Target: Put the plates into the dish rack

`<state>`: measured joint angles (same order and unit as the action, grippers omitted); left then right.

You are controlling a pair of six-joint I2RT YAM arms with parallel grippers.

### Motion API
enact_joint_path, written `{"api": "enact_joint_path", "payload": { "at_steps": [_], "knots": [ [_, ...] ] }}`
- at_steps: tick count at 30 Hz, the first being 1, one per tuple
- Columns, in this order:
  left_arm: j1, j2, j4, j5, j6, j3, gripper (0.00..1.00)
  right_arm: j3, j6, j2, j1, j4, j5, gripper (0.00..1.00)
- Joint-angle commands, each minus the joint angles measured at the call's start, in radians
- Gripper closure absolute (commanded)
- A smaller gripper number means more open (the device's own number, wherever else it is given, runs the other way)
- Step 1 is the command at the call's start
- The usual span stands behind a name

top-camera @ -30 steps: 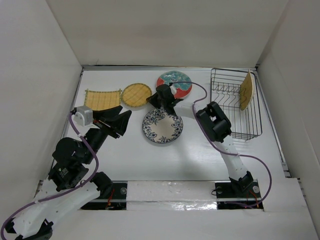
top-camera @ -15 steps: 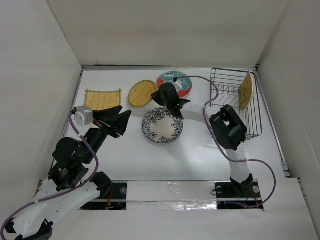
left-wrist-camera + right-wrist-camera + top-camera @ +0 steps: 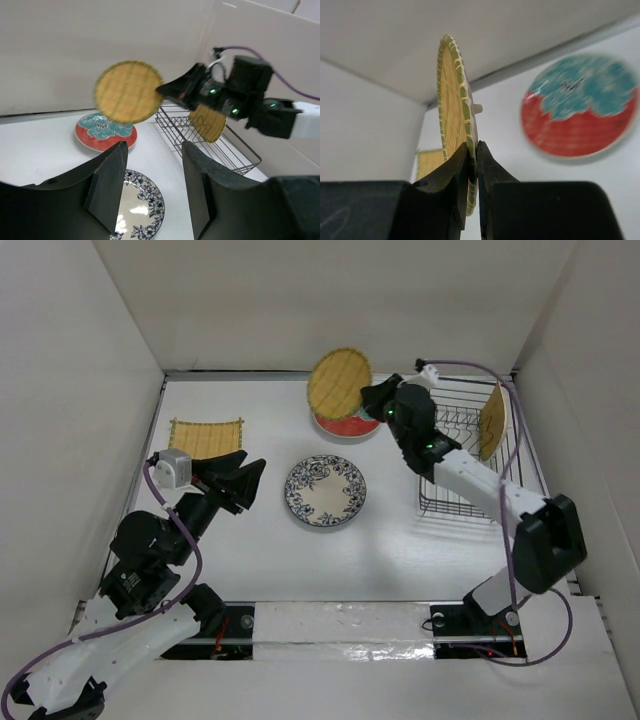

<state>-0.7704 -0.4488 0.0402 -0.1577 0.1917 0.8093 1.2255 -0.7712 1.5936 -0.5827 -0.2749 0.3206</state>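
As viewed from above, gripped the round yellow plate [image 3: 338, 382] [image 3: 128, 92] [image 3: 452, 100] by its rim with the right gripper [image 3: 371, 403] [image 3: 472, 150], clamped on both faces.
Held it tilted over the red plate [image 3: 345, 427] [image 3: 102, 136] [image 3: 580, 112], hiding that plate's far part from above. Hovered the left gripper [image 3: 236, 480] [image 3: 154, 150], fingers [image 3: 107, 185] apart, near the blue plate [image 3: 325, 490] [image 3: 137, 205]. Showed a racked plate [image 3: 491, 420] [image 3: 207, 124] upright at the far right end of the rack [image 3: 445, 510] [image 3: 225, 152], its top masked by the right arm [image 3: 480, 485] [image 3: 280, 117] in the left wrist view. Showed a flat yellow plate [image 3: 206, 438] [image 3: 431, 162] at far left, cut to a sliver beside the fingers in the right wrist view. Lost the rack's left side under that arm.
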Motion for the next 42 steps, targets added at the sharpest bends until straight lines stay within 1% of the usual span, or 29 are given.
{"api": "enact_joint_path", "payload": {
  "at_steps": [1, 3, 4, 6, 7, 9, 11, 15, 17, 20, 22, 30, 36, 40, 42],
  "knots": [
    [0.002, -0.010, 0.052, 0.009, -0.008, -0.009, 0.55, 0.006, 0.286, -0.203, 0.084, 0.108, 0.183, 1.00],
    [0.002, -0.010, 0.049, 0.023, -0.006, -0.006, 0.55, 0.008, 0.369, -0.259, 0.118, 0.178, 0.242, 1.00],
    [0.002, -0.008, 0.052, 0.026, -0.003, -0.007, 0.55, 0.005, 0.435, -0.285, 0.154, 0.225, 0.289, 1.00],
    [0.002, -0.007, 0.058, 0.026, -0.003, -0.012, 0.55, 0.011, 0.476, -0.348, 0.199, 0.278, 0.327, 1.00],
    [0.002, -0.010, 0.059, 0.020, -0.005, -0.015, 0.55, 0.011, 0.512, -0.365, 0.245, 0.337, 0.351, 1.00],
    [0.002, -0.024, 0.055, 0.021, -0.005, -0.013, 0.55, 0.020, 0.561, -0.395, 0.283, 0.370, 0.362, 1.00],
    [0.002, -0.033, 0.055, 0.027, -0.003, -0.012, 0.55, 0.034, 0.595, -0.397, 0.310, 0.427, 0.406, 1.00],
    [0.002, -0.041, 0.053, 0.024, -0.005, -0.015, 0.55, 0.089, 0.682, -0.345, 0.348, 0.503, 0.436, 1.00],
    [0.002, -0.037, 0.055, 0.024, -0.003, -0.013, 0.55, 0.138, 0.743, -0.290, 0.359, 0.552, 0.463, 1.00],
    [0.002, -0.037, 0.058, 0.018, -0.006, -0.016, 0.55, 0.176, 0.759, -0.241, 0.368, 0.582, 0.474, 1.00],
    [0.002, -0.039, 0.053, 0.024, -0.005, -0.013, 0.55, 0.196, 0.811, -0.216, 0.368, 0.594, 0.495, 1.00],
    [0.002, -0.031, 0.056, 0.035, 0.000, -0.015, 0.55, 0.249, 0.905, -0.138, 0.377, 0.600, 0.571, 1.00],
    [0.002, -0.028, 0.058, 0.035, 0.000, -0.015, 0.55, 0.246, 0.926, -0.116, 0.432, 0.588, 0.494, 1.00],
    [0.002, -0.030, 0.058, 0.026, -0.001, -0.016, 0.55, 0.220, 0.926, -0.101, 0.474, 0.571, 0.405, 1.00],
    [0.002, -0.034, 0.058, 0.030, -0.001, -0.015, 0.55, 0.216, 0.928, -0.089, 0.474, 0.572, 0.390, 1.00]
  ]
}}
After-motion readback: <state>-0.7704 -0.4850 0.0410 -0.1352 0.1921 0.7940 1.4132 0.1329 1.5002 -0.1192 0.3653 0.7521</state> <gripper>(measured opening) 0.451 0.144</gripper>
